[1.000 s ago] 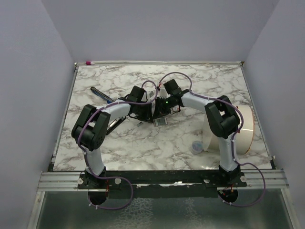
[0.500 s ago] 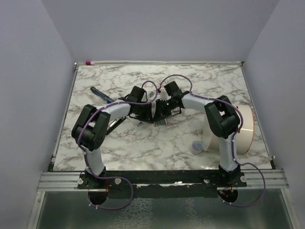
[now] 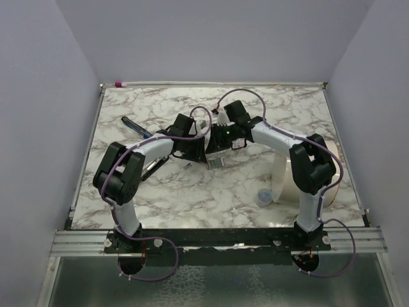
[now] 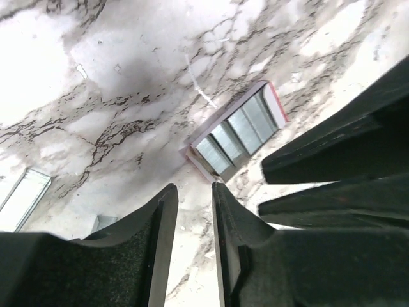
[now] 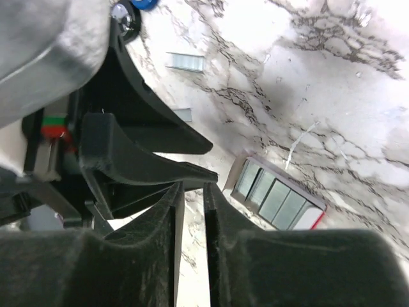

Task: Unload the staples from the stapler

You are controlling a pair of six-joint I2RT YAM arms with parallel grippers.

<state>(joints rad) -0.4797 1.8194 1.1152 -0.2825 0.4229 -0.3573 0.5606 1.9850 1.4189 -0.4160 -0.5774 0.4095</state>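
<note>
The staples [image 5: 185, 61] lie as short silvery strips flat on the marble table [image 3: 192, 192], loose and apart from one another. Seen from the right wrist, two strips lie past the far side of the left gripper [image 4: 193, 190], whose black fingers [image 5: 150, 137] reach across that view just ahead of the right gripper [image 5: 193, 192]. The two grippers meet nose to nose over the middle of the table, tips close together (whether they touch I cannot tell).

The left gripper's jaws stand a narrow gap apart with only marble showing between them, so it grips nothing. The right gripper's jaws are likewise slightly parted, a slimmer gap, and nothing sits in it.

Just beyond both sets of fingertips lies a shallow white box [image 4: 236, 131] with a pink-red edge. It is flat on the table, with silvery-grey blocks packed side by side inside it, and neither gripper touches it. From the left wrist, the same two strips show, one at the left edge of that view and a smaller one by the left gripper's fingers, and the right gripper's fingers [image 4: 332, 144] fill the right side.

The stapler lies opened on the table, partly hidden from above by the left arm. Its blue-black part [image 3: 135, 125] lies on the far side of the left gripper's arm, and its black and silver part on the near side.
</note>
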